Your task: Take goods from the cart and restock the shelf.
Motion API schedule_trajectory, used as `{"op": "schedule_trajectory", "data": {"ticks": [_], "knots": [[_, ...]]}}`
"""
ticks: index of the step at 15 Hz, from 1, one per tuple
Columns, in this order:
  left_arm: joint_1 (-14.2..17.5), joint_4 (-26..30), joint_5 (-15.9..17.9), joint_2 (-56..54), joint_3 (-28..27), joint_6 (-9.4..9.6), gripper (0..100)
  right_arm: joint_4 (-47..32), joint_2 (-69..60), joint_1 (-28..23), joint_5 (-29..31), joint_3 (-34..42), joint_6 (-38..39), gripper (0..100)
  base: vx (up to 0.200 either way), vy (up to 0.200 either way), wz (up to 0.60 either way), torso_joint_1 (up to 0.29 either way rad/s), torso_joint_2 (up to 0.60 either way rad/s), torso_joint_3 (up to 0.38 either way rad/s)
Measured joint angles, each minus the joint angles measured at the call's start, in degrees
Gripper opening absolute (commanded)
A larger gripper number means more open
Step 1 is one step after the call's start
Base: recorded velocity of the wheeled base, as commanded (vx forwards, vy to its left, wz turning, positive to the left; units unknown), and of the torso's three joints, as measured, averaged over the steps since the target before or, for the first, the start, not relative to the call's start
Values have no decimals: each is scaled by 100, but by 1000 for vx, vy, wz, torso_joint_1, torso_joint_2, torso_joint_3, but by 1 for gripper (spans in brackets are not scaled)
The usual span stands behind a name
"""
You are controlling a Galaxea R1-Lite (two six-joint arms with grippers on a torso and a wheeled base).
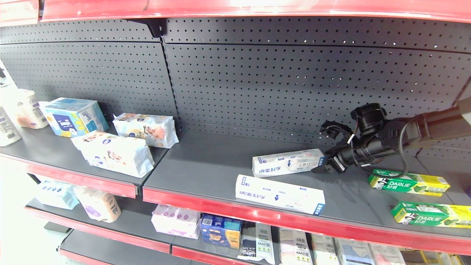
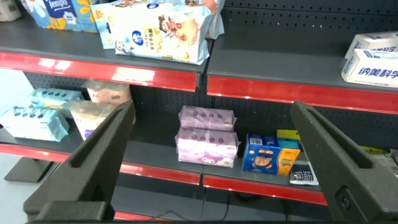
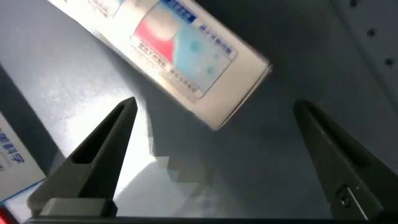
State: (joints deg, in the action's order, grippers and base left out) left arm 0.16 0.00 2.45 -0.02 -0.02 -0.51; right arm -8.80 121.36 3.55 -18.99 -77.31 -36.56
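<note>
Head view, centre-right: the right tool point(image 1: 320, 168) is being held open and empty beside the white toothpaste box point(image 1: 288, 162), laid flat for display; the left tool point(image 2: 212, 106) likewise.

The toothpaste box point(image 1: 288, 162) is white and blue; the shelf point(image 1: 206, 165) is grey, edged red.

Both the right gripper point(image 3: 214, 115) and left gripper point(image 2: 211, 115) hold jaws wide apart, the left seemingly level
</note>
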Motion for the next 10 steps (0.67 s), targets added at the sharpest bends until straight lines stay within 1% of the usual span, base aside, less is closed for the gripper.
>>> {"op": "schedule_trajectory", "data": {"ticks": [5,10], "knots": [[0,0,0,0,2,0,100,22,-2,30,-51,-17,20,100,0,0,0,0,0,0],[0,0,0,0,2,2,100,35,-63,2,-495,-221,30,100,0,0,0,0,0,0]]}}
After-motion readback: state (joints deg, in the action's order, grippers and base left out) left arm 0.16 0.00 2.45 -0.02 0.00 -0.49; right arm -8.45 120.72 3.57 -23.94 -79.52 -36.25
